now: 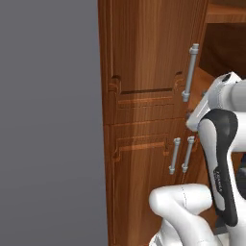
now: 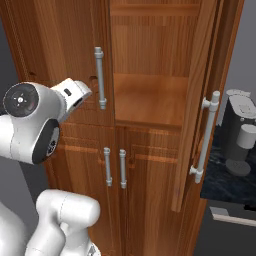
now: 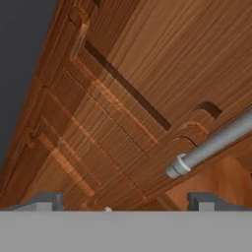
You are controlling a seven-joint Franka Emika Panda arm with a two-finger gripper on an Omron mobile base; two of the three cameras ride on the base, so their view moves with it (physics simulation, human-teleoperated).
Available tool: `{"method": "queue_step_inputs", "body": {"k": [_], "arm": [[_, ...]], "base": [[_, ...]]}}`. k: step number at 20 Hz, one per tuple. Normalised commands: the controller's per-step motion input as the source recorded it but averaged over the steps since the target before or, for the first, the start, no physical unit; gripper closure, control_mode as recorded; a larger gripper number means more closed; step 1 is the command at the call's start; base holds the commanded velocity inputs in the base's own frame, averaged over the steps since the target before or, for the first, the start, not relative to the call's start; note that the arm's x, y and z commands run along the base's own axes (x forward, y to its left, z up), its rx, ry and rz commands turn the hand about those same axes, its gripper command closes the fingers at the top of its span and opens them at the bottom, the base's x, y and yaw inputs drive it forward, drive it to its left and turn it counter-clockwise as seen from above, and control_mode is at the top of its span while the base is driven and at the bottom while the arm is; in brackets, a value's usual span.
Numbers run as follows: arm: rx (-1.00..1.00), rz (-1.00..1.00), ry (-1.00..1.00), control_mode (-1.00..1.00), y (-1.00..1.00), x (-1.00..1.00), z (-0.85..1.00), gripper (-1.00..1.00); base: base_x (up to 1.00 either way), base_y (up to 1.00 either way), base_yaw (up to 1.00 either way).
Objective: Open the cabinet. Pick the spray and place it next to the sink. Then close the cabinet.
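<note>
The cabinet (image 2: pixel 60 50) is tall and reddish-brown. Its left door (image 1: pixel 144 48) is shut, with a long silver bar handle (image 1: pixel 190 72). Its right door (image 2: pixel 200 90) is swung open toward me, its bar handle (image 2: pixel 207 137) facing out. Inside, a bare wooden shelf (image 2: pixel 150 100) shows. The spray is out of view, and so is the sink. My gripper (image 3: pixel 125 204) is open with nothing between its fingertips (image 3: pixel 47 201). It points at the left door's panel (image 3: pixel 123 98), close to the lower end of that door's handle (image 3: pixel 206 147). My white hand (image 2: pixel 75 95) hovers just left of that handle.
Below are two lower doors with short silver handles (image 2: pixel 107 166) (image 2: pixel 122 169). A grey coffee machine (image 2: pixel 242 130) stands on a dark counter (image 2: pixel 220 185) to the right, behind the open door. A grey wall (image 1: pixel 48 120) lies left of the cabinet.
</note>
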Motion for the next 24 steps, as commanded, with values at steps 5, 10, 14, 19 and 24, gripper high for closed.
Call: {"method": "queue_step_inputs", "body": {"k": [5,10,14,19,24], "arm": [[0.3,-0.4,0.0,-1.0,-0.05,0.24,0.33,-1.0],[0.22,-0.47,0.0,-1.0,-0.33,0.23,0.15,-1.0],[0.27,-0.27,0.0,-1.0,-0.04,0.24,0.0,-1.0],[0.34,-0.11,0.0,-1.0,-0.36,0.22,0.0,-1.0],[0.31,-0.01,-0.01,-1.0,-0.29,0.36,-0.1,-1.0]], "base": [[0.0,0.0,0.0],[0.0,0.0,0.0],[0.0,0.0,0.0],[0.0,0.0,0.0],[0.0,0.0,0.0]]}}
